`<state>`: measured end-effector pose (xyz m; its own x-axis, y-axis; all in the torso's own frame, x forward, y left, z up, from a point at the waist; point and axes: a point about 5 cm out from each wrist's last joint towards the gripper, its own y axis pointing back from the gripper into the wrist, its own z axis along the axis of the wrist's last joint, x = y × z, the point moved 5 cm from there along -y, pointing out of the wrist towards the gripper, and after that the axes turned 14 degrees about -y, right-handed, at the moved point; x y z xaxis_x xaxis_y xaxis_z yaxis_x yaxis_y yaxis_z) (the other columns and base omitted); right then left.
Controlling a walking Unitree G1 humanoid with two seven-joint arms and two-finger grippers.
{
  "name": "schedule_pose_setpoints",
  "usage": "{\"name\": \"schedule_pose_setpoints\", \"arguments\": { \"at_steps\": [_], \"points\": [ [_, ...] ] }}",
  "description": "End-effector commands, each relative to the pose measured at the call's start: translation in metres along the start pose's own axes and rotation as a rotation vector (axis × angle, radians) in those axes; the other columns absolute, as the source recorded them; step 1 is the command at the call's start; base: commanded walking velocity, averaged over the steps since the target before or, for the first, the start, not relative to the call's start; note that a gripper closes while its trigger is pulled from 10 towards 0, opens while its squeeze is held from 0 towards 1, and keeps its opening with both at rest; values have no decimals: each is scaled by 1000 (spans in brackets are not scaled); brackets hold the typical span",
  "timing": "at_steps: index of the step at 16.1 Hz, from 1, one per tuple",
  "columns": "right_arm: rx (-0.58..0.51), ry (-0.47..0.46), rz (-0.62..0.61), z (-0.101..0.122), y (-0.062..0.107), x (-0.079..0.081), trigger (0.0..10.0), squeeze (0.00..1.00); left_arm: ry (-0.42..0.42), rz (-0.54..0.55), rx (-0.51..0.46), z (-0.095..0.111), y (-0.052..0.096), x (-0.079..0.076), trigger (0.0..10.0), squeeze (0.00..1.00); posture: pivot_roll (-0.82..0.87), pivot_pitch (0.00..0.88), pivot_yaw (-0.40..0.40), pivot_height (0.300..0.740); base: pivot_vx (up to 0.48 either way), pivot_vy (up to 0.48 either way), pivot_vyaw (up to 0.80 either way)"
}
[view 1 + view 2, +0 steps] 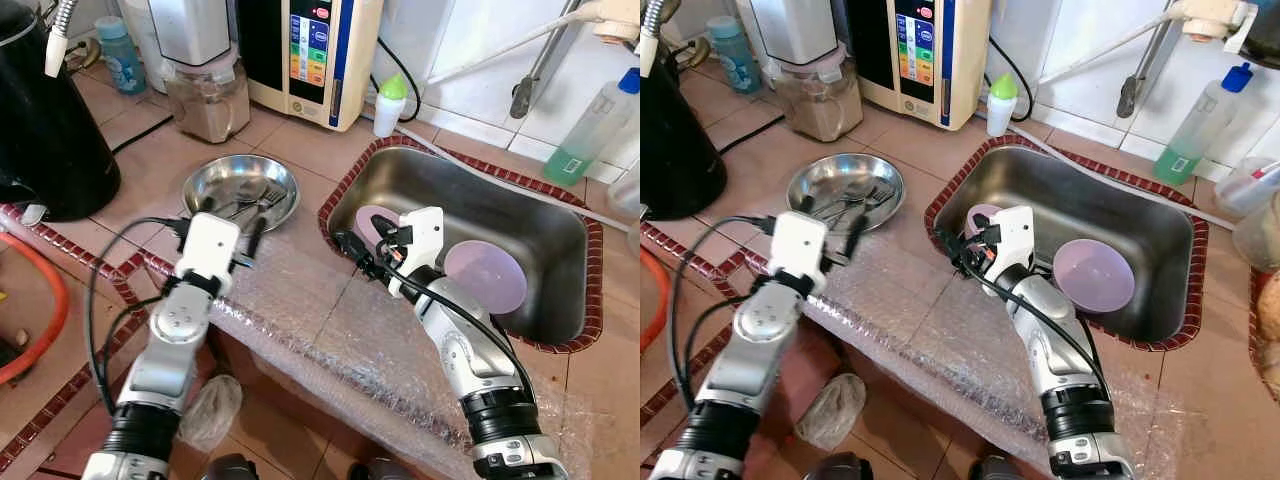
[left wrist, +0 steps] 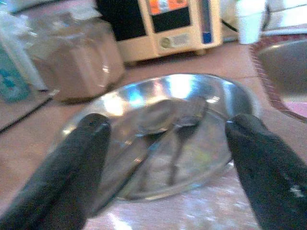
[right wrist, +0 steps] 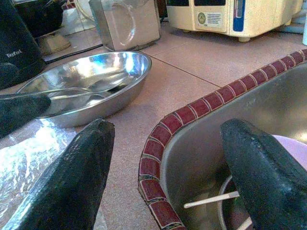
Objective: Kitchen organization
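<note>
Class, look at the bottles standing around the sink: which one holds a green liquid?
The tall clear bottle with the blue cap, leaning by the wall behind the sink, has green liquid at its bottom. The small bottle near the sink's back left corner is white with a green cap.

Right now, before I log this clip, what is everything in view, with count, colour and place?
Steel bowl: one, silver, on the tiled counter left of the sink, holding a spoon and fork.
Sink: one, steel, set in the counter with a red tile rim.
Purple plates: two, lilac, inside the sink.
Kettle: one, black, far left.
Blender jar: one, clear, behind the bowl.
Water appliance: one, cream, at the back.
Small bottle: one, white with green cap, beside the appliance.
Spray bottle: one, clear with green liquid, right rear.
Bubble wrap: one sheet, clear, along the counter edge.
Left claw: open, before the bowl.
Right claw: open, over the sink rim.
</note>
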<state>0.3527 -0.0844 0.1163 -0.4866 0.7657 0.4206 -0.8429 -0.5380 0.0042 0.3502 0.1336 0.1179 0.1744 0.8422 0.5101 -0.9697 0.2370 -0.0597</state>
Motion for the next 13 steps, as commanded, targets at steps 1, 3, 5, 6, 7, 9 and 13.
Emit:
{"name": "schedule_pose_setpoints", "arguments": {
  "at_steps": [1, 3, 5, 6, 7, 9, 13],
  "points": [
    [-3, 15, 2, 4, -1, -1, 10000, 0, 16, -43, -4, 3, 1, -8, 10000, 1000, 26, 29, -35, 740, 0, 0, 0],
    [5, 14, 11, 3, -1, -1, 10000, 0, 36, -69, 3, 4, 1, -14, 10000, 1000, 28, 29, -39, 740, 0, 0, 0],
    [21, 13, 39, 3, 0, 2, 10000, 0, 58, -31, -5, 13, -1, -11, 10000, 1000, 29, 31, -43, 740, 0, 0, 0],
    [21, 14, 39, 3, 0, 2, 10000, 0, 50, -8, -6, 15, -1, -7, 10000, 1000, 29, 31, -43, 740, 0, 0, 0],
    [22, 14, 39, 3, 0, 2, 10000, 0, 68, 85, 2, 18, 1, 7, 10000, 1000, 32, 34, -45, 740, 0, 0, 0],
    [28, 11, 44, 0, 0, 4, 10000, 0, 69, 172, 13, 19, 6, 21, 10000, 1000, 36, 36, -47, 740, 0, 0, 0],
    [33, 10, 55, -1, -1, 7, 10000, 0, 83, 148, 60, 8, 9, 16, 10000, 0, 38, 36, -46, 740, 0, 0, 0]
  ]
}}
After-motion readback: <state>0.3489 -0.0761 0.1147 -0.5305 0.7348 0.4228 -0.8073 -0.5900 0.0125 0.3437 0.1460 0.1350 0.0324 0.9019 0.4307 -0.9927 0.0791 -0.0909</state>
